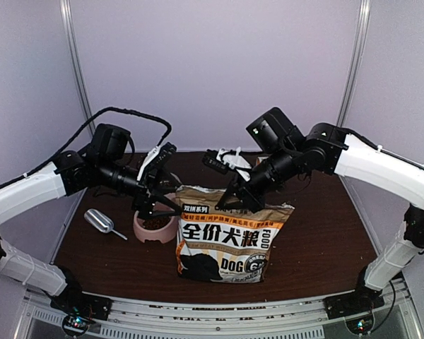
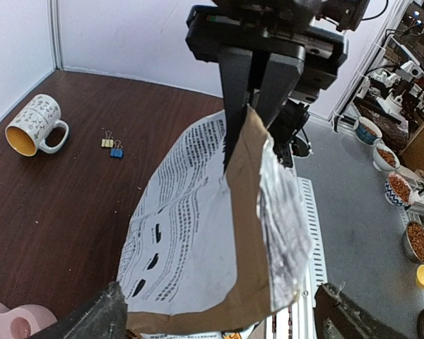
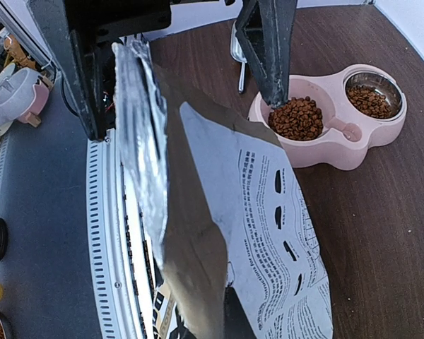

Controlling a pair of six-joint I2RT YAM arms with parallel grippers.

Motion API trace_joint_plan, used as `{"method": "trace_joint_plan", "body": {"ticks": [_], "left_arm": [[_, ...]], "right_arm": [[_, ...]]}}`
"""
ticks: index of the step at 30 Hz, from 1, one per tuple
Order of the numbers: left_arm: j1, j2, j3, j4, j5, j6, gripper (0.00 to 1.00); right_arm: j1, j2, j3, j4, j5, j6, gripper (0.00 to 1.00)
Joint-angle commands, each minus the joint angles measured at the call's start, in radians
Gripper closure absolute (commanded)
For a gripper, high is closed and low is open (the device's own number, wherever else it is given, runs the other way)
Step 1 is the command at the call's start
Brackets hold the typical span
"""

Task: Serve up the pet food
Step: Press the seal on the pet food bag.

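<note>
Kibble [image 3: 297,119] lies in both cups of the pink double bowl [image 3: 353,152], which sits just beside the standing dog-food bag [image 1: 226,240]. The right gripper [image 1: 233,203] is pinched tight on the bag's open top edge. The left gripper [image 1: 157,206] hangs over the bowl with its jaws spread wide, gripping nothing; its fingers appear to straddle the bag's corner. The silver scoop [image 1: 99,221] lies left of the bowl.

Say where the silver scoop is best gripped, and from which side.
Probably its thin handle, from above: the silver scoop lies flat on the table, cup end away from the pink double bowl, handle pointing toward it.
</note>
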Motion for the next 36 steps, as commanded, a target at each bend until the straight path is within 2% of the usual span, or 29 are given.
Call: {"method": "trace_joint_plan", "body": {"ticks": [1,4,8,11,15,17,20,27,33,36], "left_arm": [[-0.039,0.001,-0.004,0.112,-0.032,0.024,0.05],[-0.049,0.02,-0.011,0.13,-0.055,0.008,0.11],[-0.057,0.04,-0.016,0.128,-0.055,0.0,0.31],[-0.077,0.044,-0.022,0.126,-0.078,0.003,0.34],[-0.102,0.042,-0.02,0.098,-0.137,0.025,0.6],[-0.104,0.036,-0.02,0.09,-0.156,0.034,0.8],[-0.104,0.02,-0.026,0.101,-0.171,0.034,1.0],[-0.104,0.003,-0.04,0.128,-0.158,0.023,1.0],[-0.104,-0.002,-0.053,0.158,-0.136,0.0,1.0],[-0.103,-0.001,-0.053,0.163,-0.132,-0.008,1.0]], "right_arm": [[-0.014,-0.079,0.019,0.059,-0.112,0.017,1.0],[-0.014,-0.07,0.028,0.056,-0.114,0.017,1.0],[-0.015,-0.055,0.044,0.045,-0.106,0.019,1.0],[-0.013,-0.045,0.053,0.043,-0.092,0.023,1.0],[-0.008,-0.031,0.064,0.043,-0.07,0.024,1.0],[0.003,-0.019,0.076,0.034,-0.045,0.022,1.0],[0.023,0.002,0.1,0.018,-0.005,0.01,0.94],[0.056,0.06,0.147,0.009,0.083,-0.007,0.69],[0.074,0.103,0.17,0.007,0.13,-0.015,0.58],[0.085,0.107,0.167,0.021,0.165,-0.013,0.59]]}}
